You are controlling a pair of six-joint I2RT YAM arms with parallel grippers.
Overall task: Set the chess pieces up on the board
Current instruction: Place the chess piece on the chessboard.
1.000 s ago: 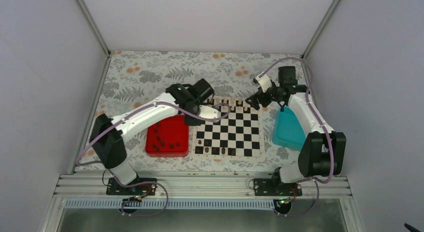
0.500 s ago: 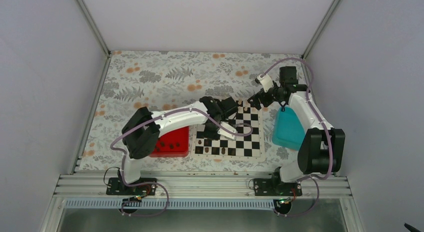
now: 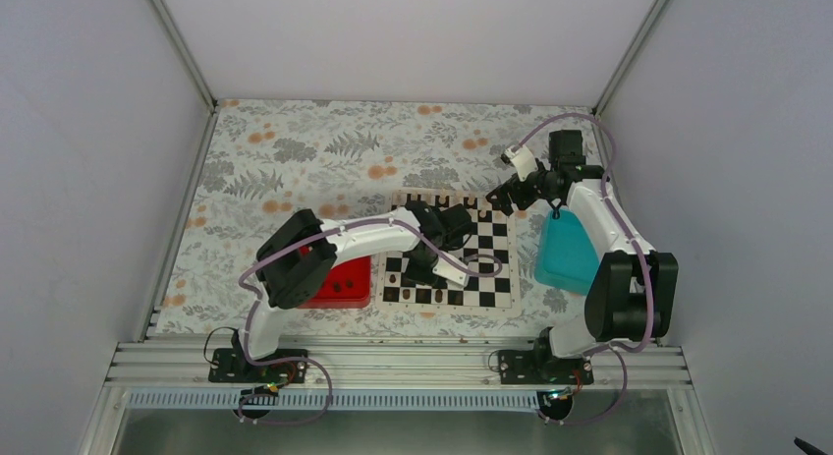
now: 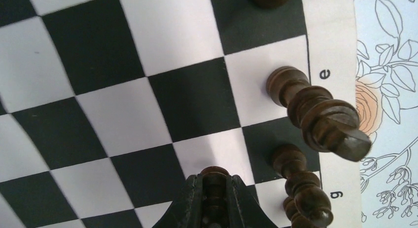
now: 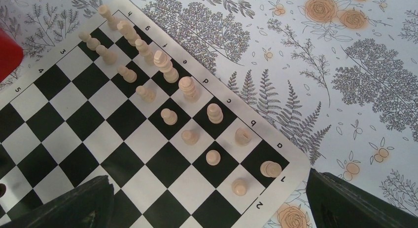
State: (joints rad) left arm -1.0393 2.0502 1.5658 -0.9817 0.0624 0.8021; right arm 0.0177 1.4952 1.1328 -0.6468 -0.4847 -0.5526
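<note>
L claw: pinched shut on one dark piece.
Where: low over the board, 2nd row in from its near edge. Can't tell if it touches down.
Neighbours: tall dark pcs stand in the edge row just beside, by the "e" mark.
Risk 1: letting go off-centre or tilted, so the piece topples or straddles two sq.
Risk 2: fingers spreading or backing out sideways could clip the tall pcs and domino the row. Prob. needs a straight lift.
Risk 3: the cable loops across the board and could drag set pcs.
R claw: spread wide, holds nothing, hovers above the board's far right corner over the pale pcs.
Risk 4: a dip there scatters the pale rows; both arms on one board could clash mid-board.
</note>
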